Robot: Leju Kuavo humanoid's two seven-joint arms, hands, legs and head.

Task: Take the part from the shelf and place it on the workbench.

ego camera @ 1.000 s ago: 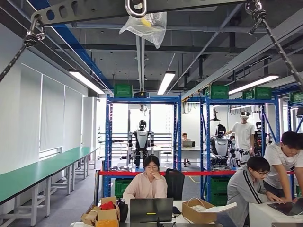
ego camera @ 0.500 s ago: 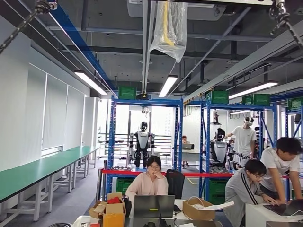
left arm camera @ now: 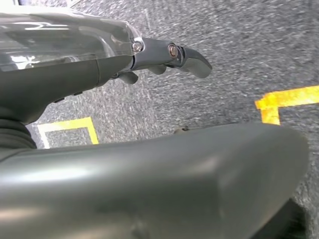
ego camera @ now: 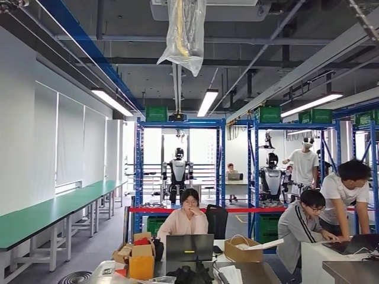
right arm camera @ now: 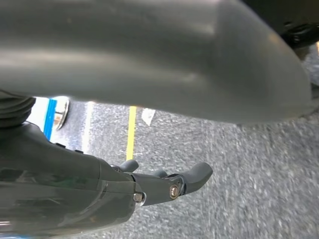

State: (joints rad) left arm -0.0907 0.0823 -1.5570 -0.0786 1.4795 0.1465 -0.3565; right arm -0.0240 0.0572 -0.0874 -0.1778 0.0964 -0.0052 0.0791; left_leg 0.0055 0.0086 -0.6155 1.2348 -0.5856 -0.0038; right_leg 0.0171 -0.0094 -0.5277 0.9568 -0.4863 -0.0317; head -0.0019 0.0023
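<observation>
Blue steel shelves (ego camera: 222, 165) stand far off across the room, with green crates on top and on the lowest level. No part can be made out on them from here. A long green workbench (ego camera: 53, 207) runs along the left wall. My left hand (left arm camera: 158, 55) hangs over grey carpet, fingers stretched out, holding nothing. My right hand (right arm camera: 161, 184) hangs the same way above the floor, fingers straight and with nothing in them.
A table with a laptop (ego camera: 189, 247) and cardboard boxes (ego camera: 142, 260) stands close ahead, a person (ego camera: 188, 219) seated behind it. Two people (ego camera: 312, 228) lean over a desk at the right. Red barrier tape (ego camera: 232, 209) fronts the shelves. Yellow floor lines (left arm camera: 285, 97) lie below.
The whole head picture has shifted, so the camera moved: the overhead hoist bar has slid out at the top, and more of the near table shows at the bottom.
</observation>
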